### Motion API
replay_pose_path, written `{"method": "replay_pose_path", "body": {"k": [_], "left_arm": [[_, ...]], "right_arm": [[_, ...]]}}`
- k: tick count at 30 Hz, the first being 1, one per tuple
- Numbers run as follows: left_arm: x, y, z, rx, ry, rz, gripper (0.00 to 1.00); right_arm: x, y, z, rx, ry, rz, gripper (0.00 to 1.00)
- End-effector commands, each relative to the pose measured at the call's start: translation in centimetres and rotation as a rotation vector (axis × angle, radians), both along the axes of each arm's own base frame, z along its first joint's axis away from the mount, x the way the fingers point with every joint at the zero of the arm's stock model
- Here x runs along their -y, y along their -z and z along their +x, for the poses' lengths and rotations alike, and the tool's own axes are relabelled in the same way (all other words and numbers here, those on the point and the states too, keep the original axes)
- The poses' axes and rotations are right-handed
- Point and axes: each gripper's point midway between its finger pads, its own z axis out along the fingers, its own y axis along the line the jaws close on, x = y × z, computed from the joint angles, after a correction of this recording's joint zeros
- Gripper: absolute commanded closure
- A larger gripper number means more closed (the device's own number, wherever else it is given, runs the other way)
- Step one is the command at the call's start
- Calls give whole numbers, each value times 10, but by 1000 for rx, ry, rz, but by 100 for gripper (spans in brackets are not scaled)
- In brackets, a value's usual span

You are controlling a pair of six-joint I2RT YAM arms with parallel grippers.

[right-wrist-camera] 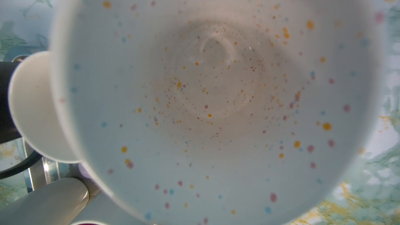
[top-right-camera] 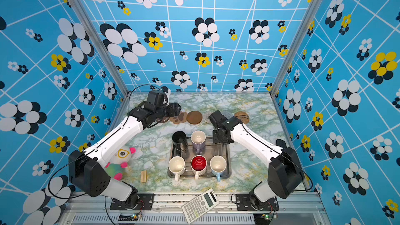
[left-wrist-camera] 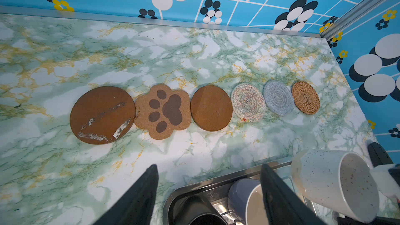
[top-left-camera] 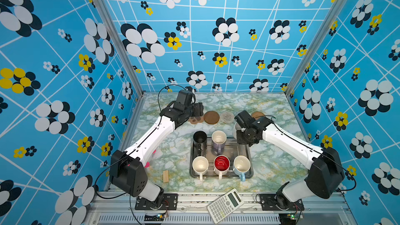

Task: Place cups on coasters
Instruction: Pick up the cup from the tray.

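My right gripper (top-left-camera: pixel 240 127) is shut on the handle of the speckled cream cup (left-wrist-camera: pixel 331 182), which hangs tilted beside the tray's far right corner. The cup's inside (right-wrist-camera: pixel 216 83) fills the right wrist view. Five cups stand in the metal tray (top-left-camera: pixel 232 148): black (top-left-camera: pixel 199 138), lavender (top-left-camera: pixel 219 139), white (top-left-camera: pixel 200 165), red-inside (top-left-camera: pixel 221 164), light blue (top-left-camera: pixel 241 165). Beyond the tray lies a row of bare coasters: brown disc (left-wrist-camera: pixel 102 114), paw-print (left-wrist-camera: pixel 162 111), brown disc (left-wrist-camera: pixel 211 108), cream crocheted (left-wrist-camera: pixel 248 103), grey-blue (left-wrist-camera: pixel 278 97), rattan (left-wrist-camera: pixel 305 97). My left gripper (left-wrist-camera: pixel 207 169) is open and holds nothing, above the tray's far left corner.
A calculator (top-left-camera: pixel 225 205) lies on the front rail. A small wooden block (top-left-camera: pixel 165 176) sits left of the tray, and a plush toy (top-right-camera: pixel 121 159) lies under my left arm. Patterned walls close the table on three sides.
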Motion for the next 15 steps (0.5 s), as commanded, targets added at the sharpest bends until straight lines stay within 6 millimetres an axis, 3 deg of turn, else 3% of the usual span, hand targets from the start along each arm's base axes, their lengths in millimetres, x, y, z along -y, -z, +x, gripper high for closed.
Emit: {"method": "replay_pose_path", "body": {"k": [1, 8, 15], "left_arm": [[-3, -2, -6, 15, 3, 18, 25], [-5, -1, -7, 17, 0, 19, 24], [-13, -3, -6, 26, -21, 23, 24]], "right_arm": [[-1, -27, 24, 99, -35, -28, 100], [5, -39, 61, 107, -57, -22, 100], [31, -40, 100, 99, -29, -34, 100]]}}
